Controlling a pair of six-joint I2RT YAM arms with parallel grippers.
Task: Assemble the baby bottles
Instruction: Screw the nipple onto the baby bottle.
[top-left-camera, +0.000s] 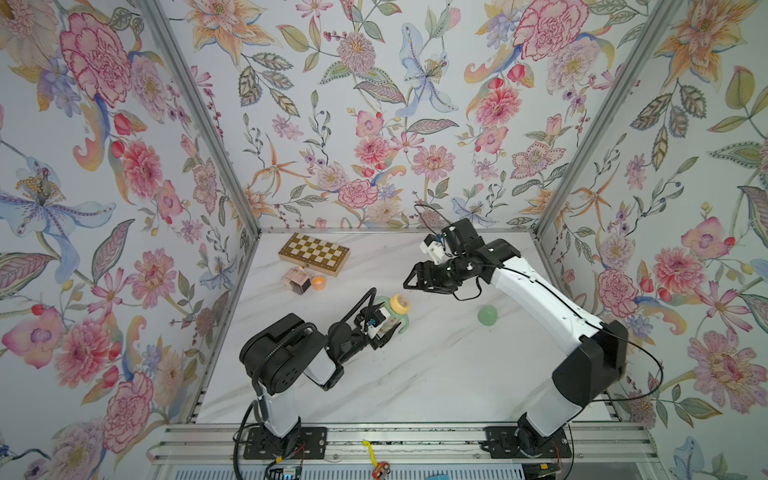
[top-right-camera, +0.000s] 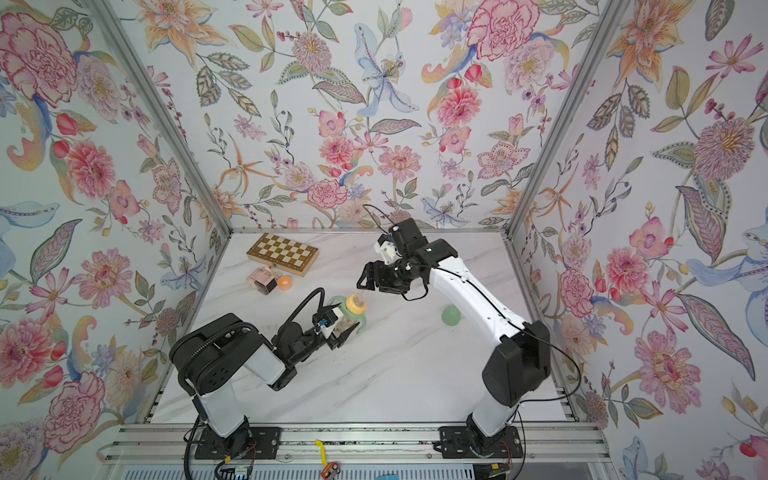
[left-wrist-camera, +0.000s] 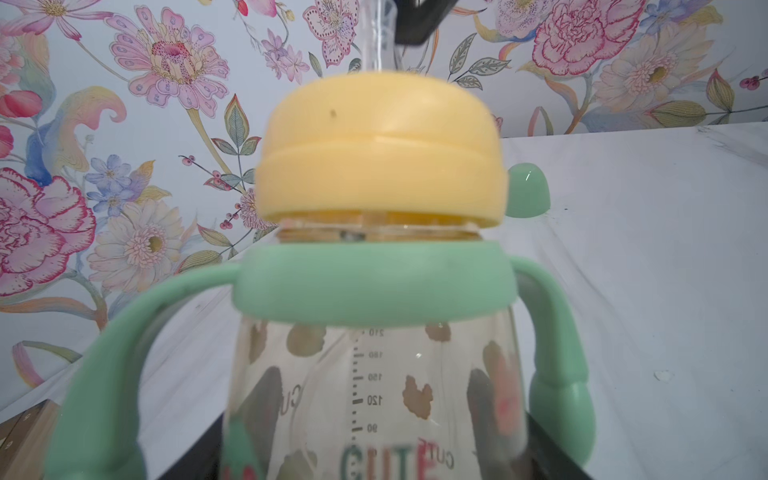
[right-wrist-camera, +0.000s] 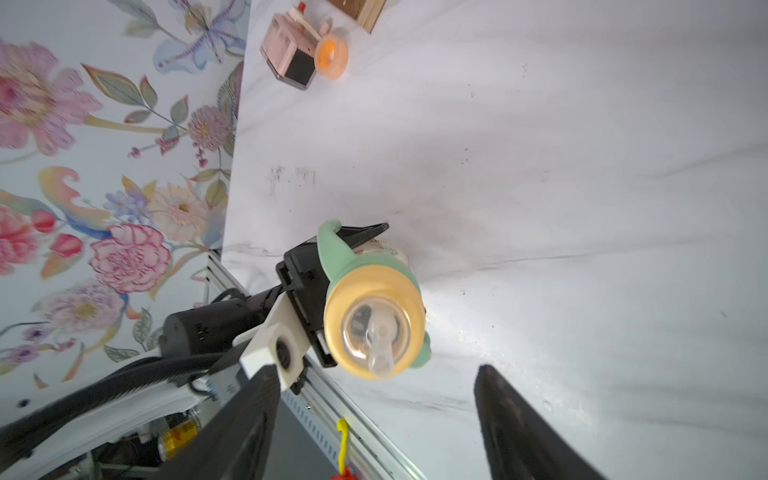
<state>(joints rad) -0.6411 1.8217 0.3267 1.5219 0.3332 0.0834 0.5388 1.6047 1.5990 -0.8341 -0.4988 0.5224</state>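
With the left gripper (top-left-camera: 383, 323) clamped on the bottle body (left-wrist-camera: 374, 395), the right gripper (top-left-camera: 412, 276), jaws open, should grasp the yellow collar (top-left-camera: 400, 304) squarely and twist it flush.

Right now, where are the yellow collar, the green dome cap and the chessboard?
yellow collar (left-wrist-camera: 380, 166): left wrist view, on its side wall.
green dome cap (top-left-camera: 487, 315): in a top view, on its rounded top.
chessboard (top-right-camera: 282, 252): in a top view, on its checkered face.
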